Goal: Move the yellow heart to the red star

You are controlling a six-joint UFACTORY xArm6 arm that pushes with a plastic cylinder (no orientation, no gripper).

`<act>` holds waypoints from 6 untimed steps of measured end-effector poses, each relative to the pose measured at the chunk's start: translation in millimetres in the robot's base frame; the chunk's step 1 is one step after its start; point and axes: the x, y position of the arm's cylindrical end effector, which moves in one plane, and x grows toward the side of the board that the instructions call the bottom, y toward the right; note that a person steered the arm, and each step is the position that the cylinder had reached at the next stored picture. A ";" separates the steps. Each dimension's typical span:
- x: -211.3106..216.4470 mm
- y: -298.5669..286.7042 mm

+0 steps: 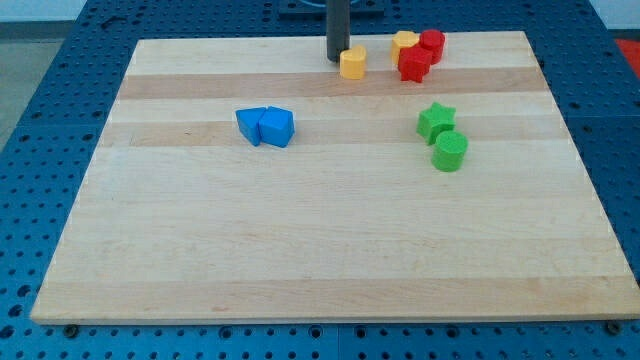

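My tip (a plain rod, no fingers to spread) touches the yellow heart from the view's left; the red star lies near, rightward, on the table.

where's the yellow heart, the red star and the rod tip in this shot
yellow heart (353, 63), camera view, on its front side face
red star (414, 65), camera view, on its front face
my tip (337, 61), camera view, on the rod's very lower end, just to the view's left of the yellow heart
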 end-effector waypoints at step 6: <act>24.4 14.3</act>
